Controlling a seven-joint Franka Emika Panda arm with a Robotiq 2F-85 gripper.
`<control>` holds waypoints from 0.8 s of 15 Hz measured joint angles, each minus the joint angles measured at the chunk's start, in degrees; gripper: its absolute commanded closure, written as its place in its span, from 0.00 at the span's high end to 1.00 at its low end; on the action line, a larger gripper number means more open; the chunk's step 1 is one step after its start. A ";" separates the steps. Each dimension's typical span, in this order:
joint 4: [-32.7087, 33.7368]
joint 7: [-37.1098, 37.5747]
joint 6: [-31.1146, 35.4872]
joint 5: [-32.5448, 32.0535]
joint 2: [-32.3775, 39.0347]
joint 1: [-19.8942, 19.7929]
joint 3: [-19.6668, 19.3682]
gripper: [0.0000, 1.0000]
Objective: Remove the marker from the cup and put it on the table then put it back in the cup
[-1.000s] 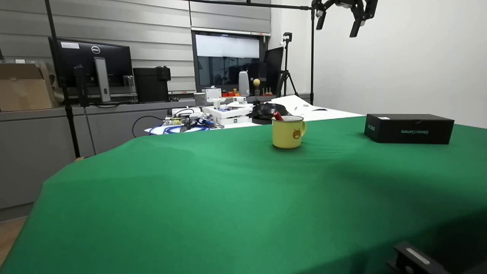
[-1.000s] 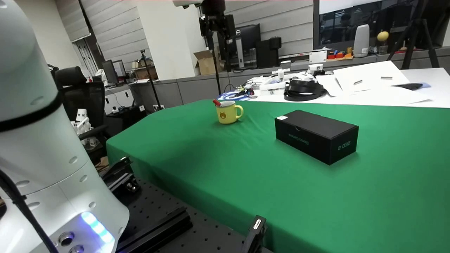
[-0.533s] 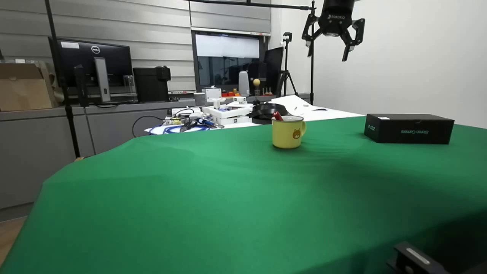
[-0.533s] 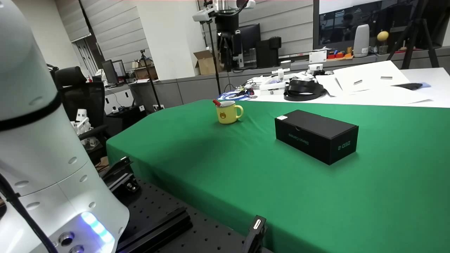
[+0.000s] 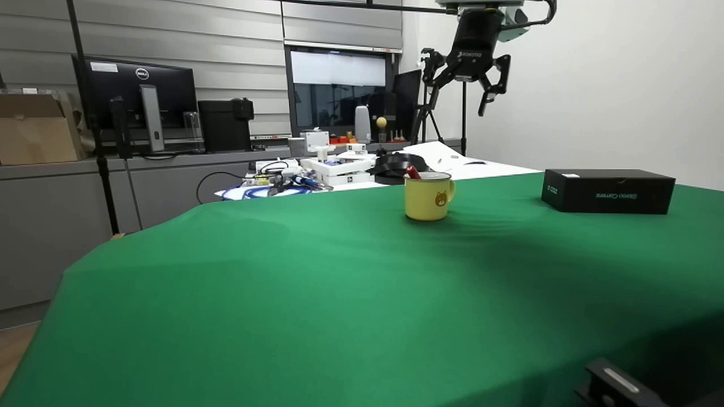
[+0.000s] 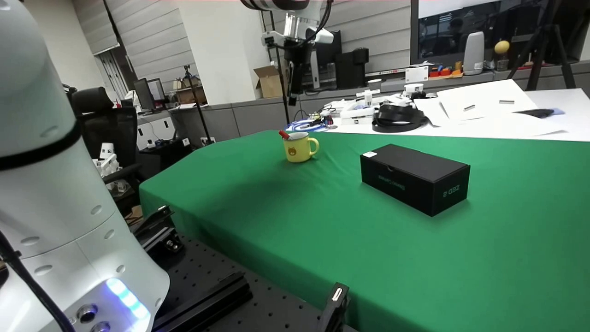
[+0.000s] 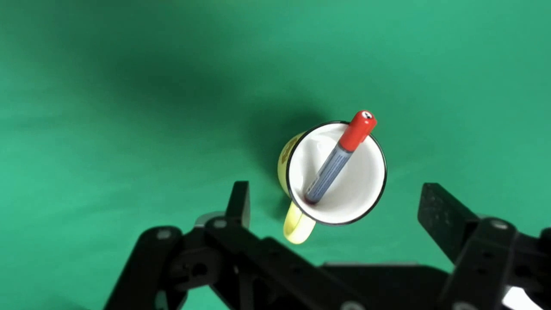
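ROBOTIQ on wide-spread gripper (image 5: 457, 111) above marker (image 7: 333, 167) in cup (image 5: 424, 200), upside-down "Stereo Camera" on box (image 5: 611, 191)

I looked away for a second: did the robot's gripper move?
Yes: in an exterior view, the gripper has come down and leftward in the picture, now overlapping the tripod behind it.

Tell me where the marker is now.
In the wrist view, just right of centre, the marker leans in the yellow mug, its red cap poking out opposite the handle.
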 measured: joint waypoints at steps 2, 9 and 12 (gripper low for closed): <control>0.67 3.61 -0.21 3.36 1.61 0.64 0.38 1.00; 0.92 10.78 3.61 18.58 5.31 1.31 1.59 1.00; 0.91 10.77 4.70 21.42 6.18 1.05 1.60 1.00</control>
